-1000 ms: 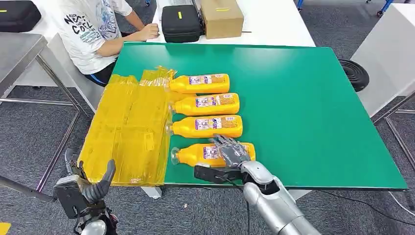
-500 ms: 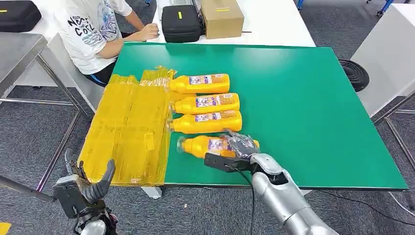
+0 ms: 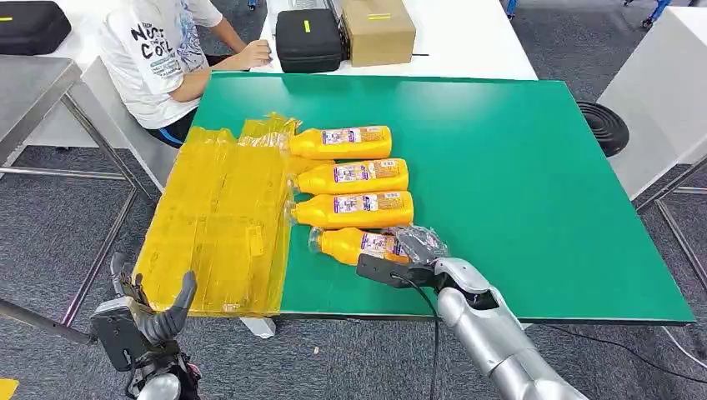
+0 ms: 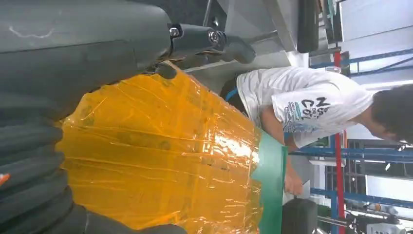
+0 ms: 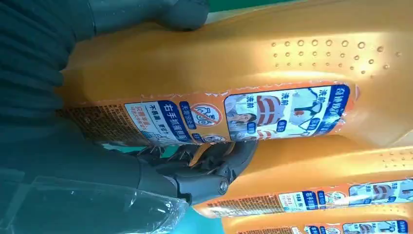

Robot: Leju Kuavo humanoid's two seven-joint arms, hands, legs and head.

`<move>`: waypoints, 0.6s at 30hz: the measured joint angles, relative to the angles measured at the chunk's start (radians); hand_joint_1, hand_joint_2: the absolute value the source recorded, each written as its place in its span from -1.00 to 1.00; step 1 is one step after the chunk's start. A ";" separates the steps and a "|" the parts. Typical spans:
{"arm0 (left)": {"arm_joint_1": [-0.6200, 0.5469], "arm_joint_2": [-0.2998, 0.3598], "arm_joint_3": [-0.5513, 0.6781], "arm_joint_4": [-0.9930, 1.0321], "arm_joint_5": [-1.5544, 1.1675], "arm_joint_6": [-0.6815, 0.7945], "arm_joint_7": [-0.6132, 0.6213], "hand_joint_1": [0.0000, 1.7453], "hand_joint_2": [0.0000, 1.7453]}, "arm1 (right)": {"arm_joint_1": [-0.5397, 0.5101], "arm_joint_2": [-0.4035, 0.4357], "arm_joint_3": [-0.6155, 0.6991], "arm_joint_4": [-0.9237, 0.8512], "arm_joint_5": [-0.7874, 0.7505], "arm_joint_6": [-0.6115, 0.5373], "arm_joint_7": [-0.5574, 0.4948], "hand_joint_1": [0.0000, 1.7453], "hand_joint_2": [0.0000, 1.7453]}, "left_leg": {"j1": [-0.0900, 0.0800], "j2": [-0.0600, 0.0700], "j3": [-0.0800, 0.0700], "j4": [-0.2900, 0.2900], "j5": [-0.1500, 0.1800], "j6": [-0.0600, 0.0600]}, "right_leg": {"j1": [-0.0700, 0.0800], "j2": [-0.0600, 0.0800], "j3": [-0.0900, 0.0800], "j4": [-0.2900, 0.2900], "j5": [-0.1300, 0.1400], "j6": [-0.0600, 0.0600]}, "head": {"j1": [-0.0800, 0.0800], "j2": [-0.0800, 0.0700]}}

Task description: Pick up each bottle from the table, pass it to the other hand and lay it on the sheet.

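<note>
- The right hand (image 3: pixel 414 243) grips the nearest bottle (image 3: pixel 360 245) at the front of the green table (image 3: pixel 534 183), beside three more bottles (image 3: pixel 354 176).
- The left hand (image 3: pixel 142 321) hangs spread and empty beside the yellow sheet (image 3: pixel 221 221).

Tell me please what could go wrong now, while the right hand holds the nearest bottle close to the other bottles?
1. The right hand grips the nearest bottle at its base end, so the long neck end may sag or slip.
2. This bottle lies tight against the next bottle; lifting could drag or roll it.
3. The left hand waits raised beside the yellow sheet, outside the table edge, so the handover may need a long reach.
</note>
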 measured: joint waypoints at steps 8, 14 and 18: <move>-0.001 0.000 0.001 0.011 0.014 -0.003 -0.001 -1.00 1.00 | -0.010 -0.006 0.001 0.019 -0.018 0.005 -0.037 1.00 1.00 | 0.000 0.000 0.002 0.000 0.000 0.000 | 0.000 0.000 0.002 0.000 0.000 0.000 | 0.000 0.000; -0.001 0.000 0.003 0.012 0.019 -0.003 -0.011 -1.00 1.00 | -0.008 0.002 -0.008 0.019 -0.113 -0.027 -0.170 1.00 1.00 | 0.000 0.000 0.002 0.000 0.000 0.000 | 0.000 0.000 0.003 0.000 0.001 0.000 | 0.000 0.000; -0.007 0.000 0.005 0.018 0.029 -0.012 -0.027 -1.00 1.00 | 0.015 0.032 -0.024 -0.027 -0.197 -0.056 -0.342 1.00 1.00 | 0.000 0.001 0.002 0.000 0.000 0.000 | 0.000 0.000 0.001 0.000 0.001 0.000 | 0.000 0.000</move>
